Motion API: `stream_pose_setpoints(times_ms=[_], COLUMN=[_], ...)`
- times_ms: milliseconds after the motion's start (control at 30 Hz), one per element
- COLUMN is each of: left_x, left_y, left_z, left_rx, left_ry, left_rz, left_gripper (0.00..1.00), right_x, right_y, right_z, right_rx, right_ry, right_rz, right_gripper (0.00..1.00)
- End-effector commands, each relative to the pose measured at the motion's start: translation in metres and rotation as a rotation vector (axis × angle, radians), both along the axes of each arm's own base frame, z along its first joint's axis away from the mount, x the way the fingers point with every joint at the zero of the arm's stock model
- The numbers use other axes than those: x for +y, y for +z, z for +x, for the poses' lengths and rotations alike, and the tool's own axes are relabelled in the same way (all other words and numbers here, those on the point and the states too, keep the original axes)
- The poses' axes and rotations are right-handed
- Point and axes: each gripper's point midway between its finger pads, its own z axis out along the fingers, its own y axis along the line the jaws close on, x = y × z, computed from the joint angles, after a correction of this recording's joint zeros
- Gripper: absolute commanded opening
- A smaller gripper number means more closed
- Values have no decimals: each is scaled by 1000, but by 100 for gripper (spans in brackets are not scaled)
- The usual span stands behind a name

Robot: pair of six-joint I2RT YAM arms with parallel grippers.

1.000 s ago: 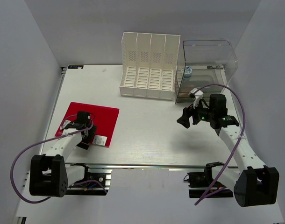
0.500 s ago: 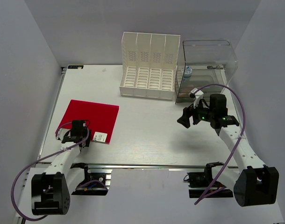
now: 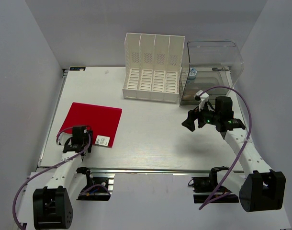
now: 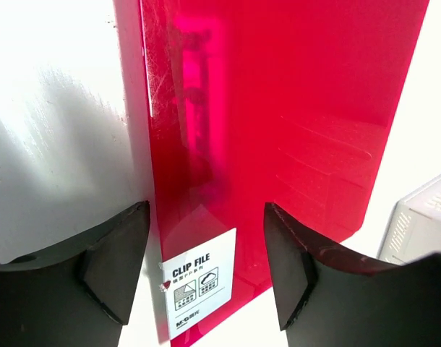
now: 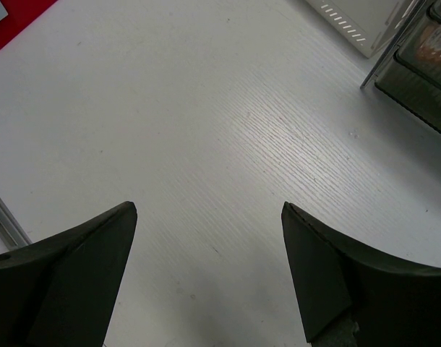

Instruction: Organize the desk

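Fingers [image 4: 112, 267] of the left gripper [image 4: 206, 210] stand spread, gripping nothing, red clip file [image 4: 278, 130] between them flat on the desk [image 4: 54, 108] beneath: looks thin, stiff, slick, so I'd pinch its near edge.

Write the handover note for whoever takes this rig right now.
Left gripper: open, at the near edge of the red clip file, nothing held.
Right gripper: open, hovering over bare desk.
White file rack and clear box stand at the far edge.
Done: nothing filed that I can see; the file lies flat.
Left: grip the file; it probably goes into the rack.
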Motion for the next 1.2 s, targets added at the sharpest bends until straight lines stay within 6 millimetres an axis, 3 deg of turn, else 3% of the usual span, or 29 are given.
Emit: stream_pose_setpoints(times_ms=[0,200,333,600,967,1067,1167], left_x=[1,-3,-9,-11,-5,-5,-2], left_y=[-11,-21,-30,-33,-28,-20,-10], left_z=[-13,-17,-19,-21,-23,-20,-16], left_rx=[36,54,96,81,20,-14,-48], left_ry=[-17,-54,-76,-90,-67,-69,-70], left_rz=[13,14,-12,-17,4,12,30], left_gripper=[75,79,72,39,7,0,0], right_x=[2,4,4,7,7,7,7], right_y=[5,3,-1,-2,-6,-8,-7], right_z=[3,2,-1,-4,-5,-5,-5], right_rx=[-20,-13,-2,-2,8,9,3], right_ry=[16,31,49,69,81,84,83], right_rz=[8,12,12,18,16,8,7], right_gripper=[86,86,79,77,76,75,74])
